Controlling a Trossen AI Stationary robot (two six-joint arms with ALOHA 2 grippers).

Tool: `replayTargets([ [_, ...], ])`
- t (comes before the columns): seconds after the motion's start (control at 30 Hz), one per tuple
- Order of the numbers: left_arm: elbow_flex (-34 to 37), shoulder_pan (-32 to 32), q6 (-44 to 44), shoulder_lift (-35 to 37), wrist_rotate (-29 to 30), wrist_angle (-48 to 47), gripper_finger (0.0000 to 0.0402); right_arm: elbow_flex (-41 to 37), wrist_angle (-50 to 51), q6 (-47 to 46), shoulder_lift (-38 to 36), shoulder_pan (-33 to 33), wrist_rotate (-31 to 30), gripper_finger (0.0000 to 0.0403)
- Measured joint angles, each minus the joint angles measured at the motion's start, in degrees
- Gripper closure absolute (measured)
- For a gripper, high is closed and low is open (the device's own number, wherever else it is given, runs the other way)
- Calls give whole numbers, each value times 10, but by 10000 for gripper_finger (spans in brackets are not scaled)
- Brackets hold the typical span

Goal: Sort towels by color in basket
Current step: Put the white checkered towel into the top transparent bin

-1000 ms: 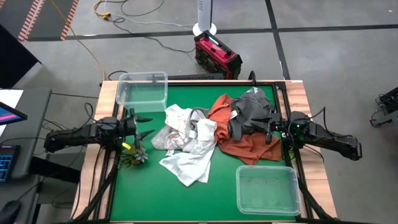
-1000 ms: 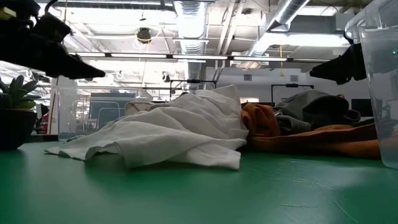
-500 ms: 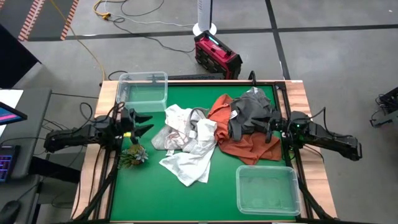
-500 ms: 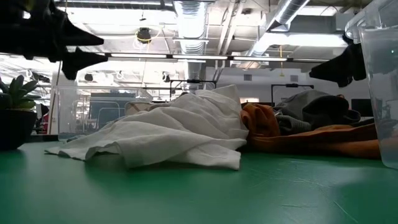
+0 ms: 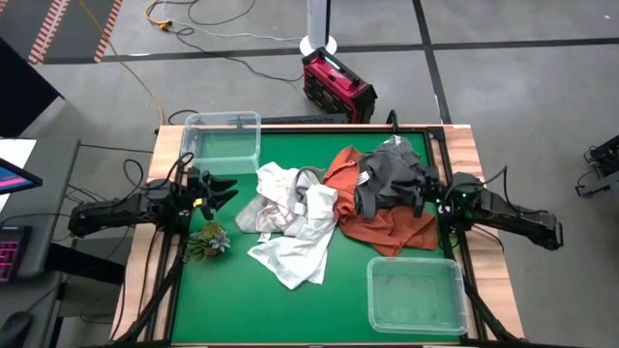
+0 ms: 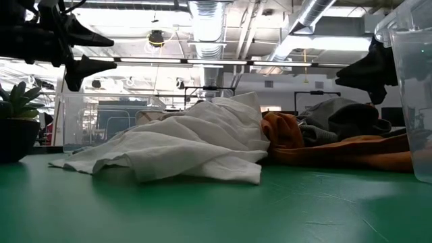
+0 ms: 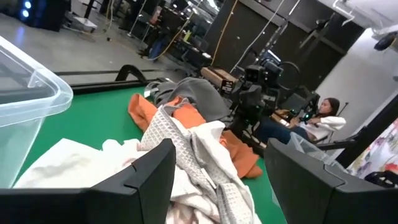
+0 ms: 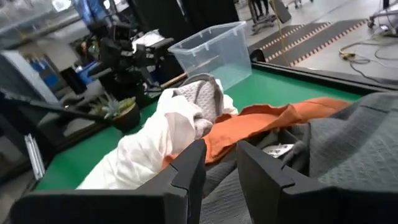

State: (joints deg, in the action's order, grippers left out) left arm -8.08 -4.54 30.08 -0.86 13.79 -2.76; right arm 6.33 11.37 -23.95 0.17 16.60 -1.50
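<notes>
Since the earlier frame, left claw point(image 5: 224, 189) has risen a little near the small green potted plant point(image 5: 207, 240) and hovers at nine o'clock, fingers spread wide, empty. Crumpled white towel point(image 5: 290, 249) lies mid-bench point(image 5: 222, 309); rust orange towel point(image 5: 387, 228) and dark grey towel point(image 5: 387, 172) lie toward three o'clock. Right claw point(image 5: 418, 193), half-open, hovers above the dark grey towel, empty.

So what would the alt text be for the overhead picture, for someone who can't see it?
Seen from above, a heap of towels in white, grey, orange and dark grey lies mid-table on a green table. The left gripper hangs open beside it; the right gripper is over the dark grey towel. Two clear bins sit at opposite corners, and a small plant at the left.
</notes>
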Motion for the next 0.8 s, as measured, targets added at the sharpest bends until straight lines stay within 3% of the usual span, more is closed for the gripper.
replayTargets([
  [0.23,0,0,-1,0,1,11,166,0,-18,-17,2,-1,-1,280],
  [0.47,0,0,-2,0,0,4,166,0,-20,25,2,-1,0,280],
  [0.63,0,0,68,0,1,9,166,0,-19,35,2,-1,1,280],
  [0.8,0,0,53,0,3,7,166,0,-20,49,2,-1,1,280],
])
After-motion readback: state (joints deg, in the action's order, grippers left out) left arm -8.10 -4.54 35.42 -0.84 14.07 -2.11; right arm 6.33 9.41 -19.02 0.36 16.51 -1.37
